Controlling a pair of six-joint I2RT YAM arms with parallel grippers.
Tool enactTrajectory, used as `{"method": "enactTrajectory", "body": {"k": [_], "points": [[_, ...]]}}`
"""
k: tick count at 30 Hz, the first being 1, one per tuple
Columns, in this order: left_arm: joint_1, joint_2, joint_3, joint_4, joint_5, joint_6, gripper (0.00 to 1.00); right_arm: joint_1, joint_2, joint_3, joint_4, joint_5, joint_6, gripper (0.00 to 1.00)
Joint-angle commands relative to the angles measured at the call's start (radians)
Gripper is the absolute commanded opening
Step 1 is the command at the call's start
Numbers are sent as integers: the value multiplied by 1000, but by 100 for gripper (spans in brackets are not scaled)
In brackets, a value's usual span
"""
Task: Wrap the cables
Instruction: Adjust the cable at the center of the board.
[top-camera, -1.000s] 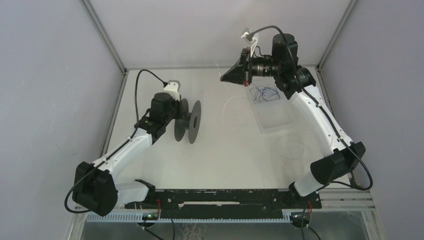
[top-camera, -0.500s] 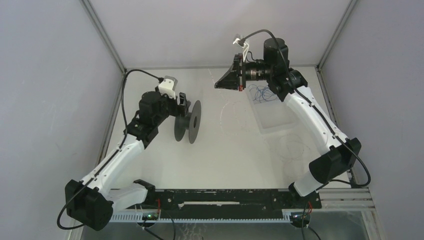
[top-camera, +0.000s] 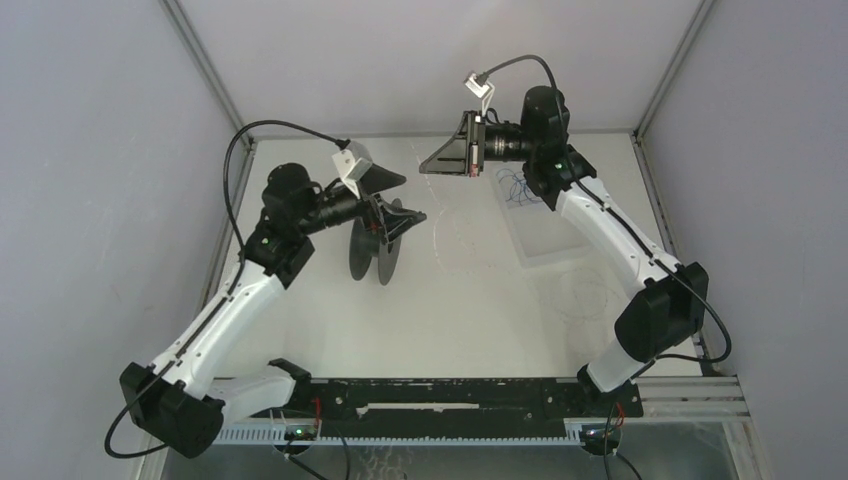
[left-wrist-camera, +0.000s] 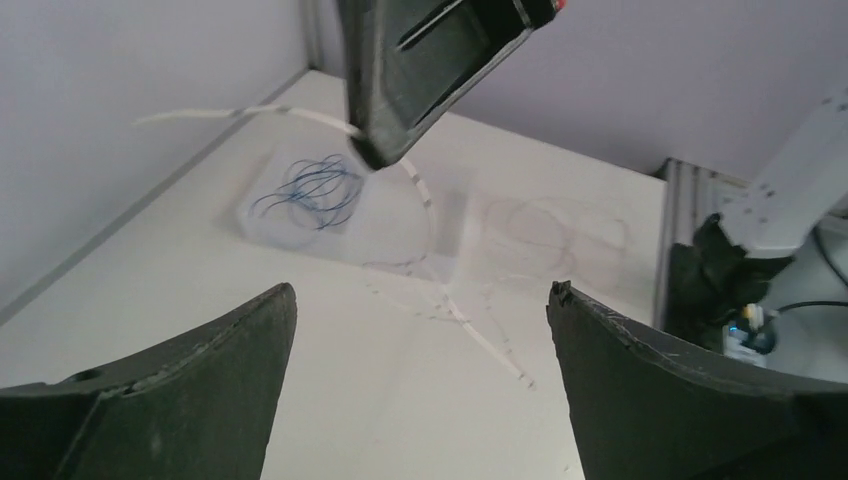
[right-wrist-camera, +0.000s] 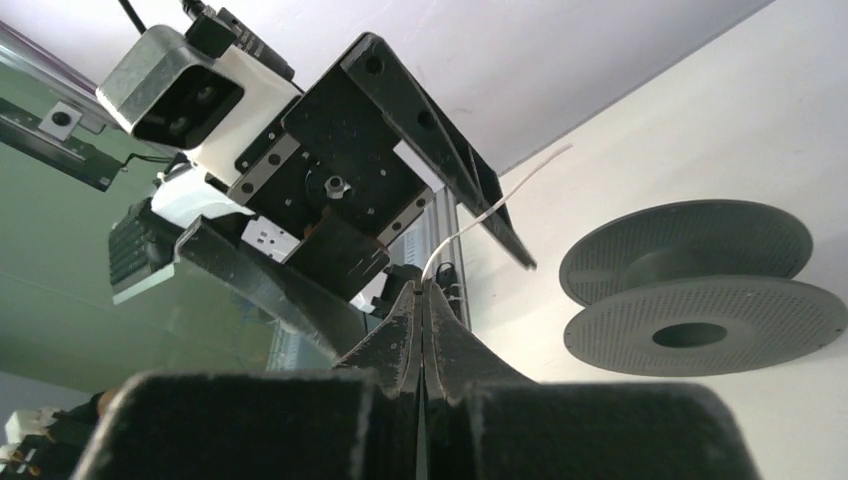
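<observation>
The thin, whitish, ribbon-like cable (left-wrist-camera: 427, 198) arcs from the tightly pinching right gripper (right-wrist-camera: 422, 292) down into loose loops; the left gripper (left-wrist-camera: 420, 295) gapes, empty.

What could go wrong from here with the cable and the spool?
1. The spool stands on its rims and the open left gripper holds nothing, so a tug could roll or tip it.
2. The right gripper pinches the cable at its very tips; it may slip out.
3. Slack trails on the table near the blue wire and might snag it.
</observation>
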Motion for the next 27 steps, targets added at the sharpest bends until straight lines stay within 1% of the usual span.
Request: {"method": "enactTrajectory", "body": {"k": [1, 4, 8, 11, 13, 17, 20, 22, 23, 24, 25, 26, 27], "points": [[-24, 53, 44, 165, 106, -150, 97, 8, -36, -33, 198, -14, 172, 0], [-37, 91, 42, 249, 103, -229, 94, 12, -39, -44, 229, -15, 214, 0], [-39, 155, 77, 285, 79, -297, 84, 19, -37, -62, 302, -27, 279, 0], [-39, 178, 80, 323, 91, -335, 69, 20, -39, -63, 308, -25, 290, 0], [-75, 187, 69, 356, 105, -358, 60, 19, -38, -63, 307, -23, 293, 0], [-89, 203, 64, 393, 126, -386, 31, 18, -35, -72, 324, -25, 307, 0], [-88, 199, 68, 390, 125, -383, 2, 8, -44, -91, 330, -23, 309, 0], [-84, 188, 71, 357, 112, -375, 0, -15, -56, -103, 315, -18, 288, 0], [-78, 180, 74, 331, 89, -371, 0, -35, -66, -107, 287, -9, 261, 7], [-69, 167, 78, 300, 51, -371, 0, -62, -81, -112, 235, 5, 222, 18], [-57, 147, 83, 269, 7, -382, 0, -91, -106, -119, 184, 22, 165, 28], [-53, 133, 87, 244, -37, -400, 0, -119, -129, -126, 114, 37, 89, 35], [-15, 122, 98, 225, -67, -422, 0, -140, -156, -135, 32, 76, -13, 42]]}}
